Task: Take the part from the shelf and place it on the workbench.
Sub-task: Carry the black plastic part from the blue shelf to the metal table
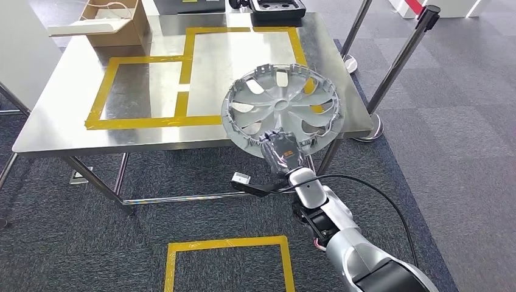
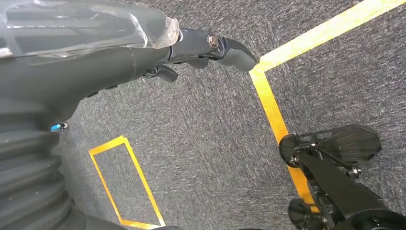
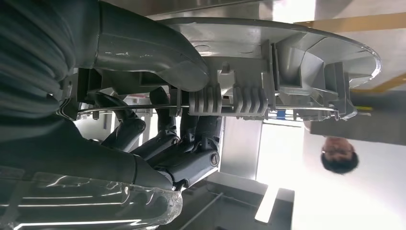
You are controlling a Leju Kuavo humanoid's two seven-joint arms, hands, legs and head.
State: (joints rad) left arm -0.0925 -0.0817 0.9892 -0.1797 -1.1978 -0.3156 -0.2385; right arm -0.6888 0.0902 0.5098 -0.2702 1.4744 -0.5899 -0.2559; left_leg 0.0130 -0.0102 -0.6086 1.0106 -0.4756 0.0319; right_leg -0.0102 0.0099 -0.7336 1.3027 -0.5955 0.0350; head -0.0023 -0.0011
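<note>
The part is a round silver wheel cover (image 1: 282,107) with spoke openings. My right hand (image 1: 280,149) grips its near rim and holds it tilted above the front right corner of the steel workbench (image 1: 73,109). In the right wrist view the thick thumb (image 3: 158,43) lies over the cover's rim (image 3: 268,72) and the dark fingers (image 3: 186,143) curl under it. My left hand (image 2: 210,48) hangs above the grey carpet, fingers loosely extended and holding nothing.
Yellow tape (image 1: 182,85) marks rectangles on the workbench top. A cardboard box (image 1: 112,21) stands at its far left, a black case (image 1: 277,9) at the far edge. Barrier posts (image 1: 398,61) stand right of the table. A yellow taped square (image 1: 228,261) marks the carpet. A person's reflection (image 3: 340,155) shows.
</note>
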